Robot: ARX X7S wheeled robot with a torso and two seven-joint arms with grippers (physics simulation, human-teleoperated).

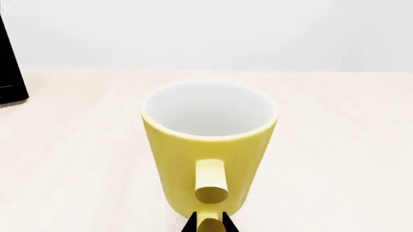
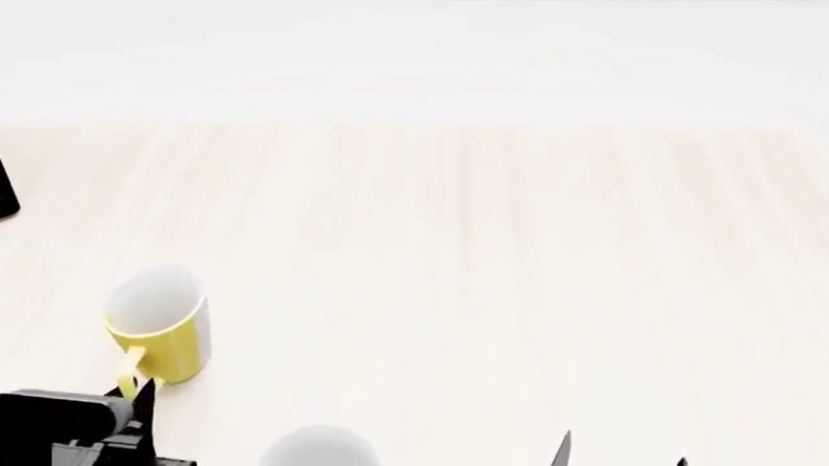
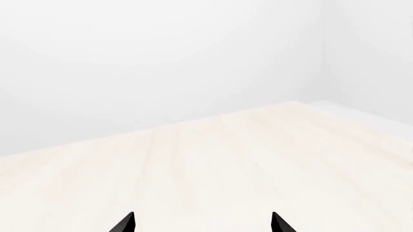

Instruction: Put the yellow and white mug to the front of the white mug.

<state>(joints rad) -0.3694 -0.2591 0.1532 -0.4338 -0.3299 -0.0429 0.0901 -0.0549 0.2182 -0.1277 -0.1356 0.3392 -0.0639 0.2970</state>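
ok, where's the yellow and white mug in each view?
Head view: yellow and white mug at lower left, its handle at the left pincer.
Left wrist view: centre, large, handle toward the camera between the pincer tips.
Right wrist view: not in it.
Shared landmark: the black object at the left edge of the head and left wrist views.

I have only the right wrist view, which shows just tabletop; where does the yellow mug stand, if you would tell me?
Observer: The yellow mug stands upright at the left of the head view.
Operator: And the white mug?
Observer: The white mug shows at that view's bottom edge, right of the yellow one and nearer the robot.
Operator: Is the left gripper on anything?
Observer: The left gripper straddles the mug's handle; I cannot tell whether it is clamped.
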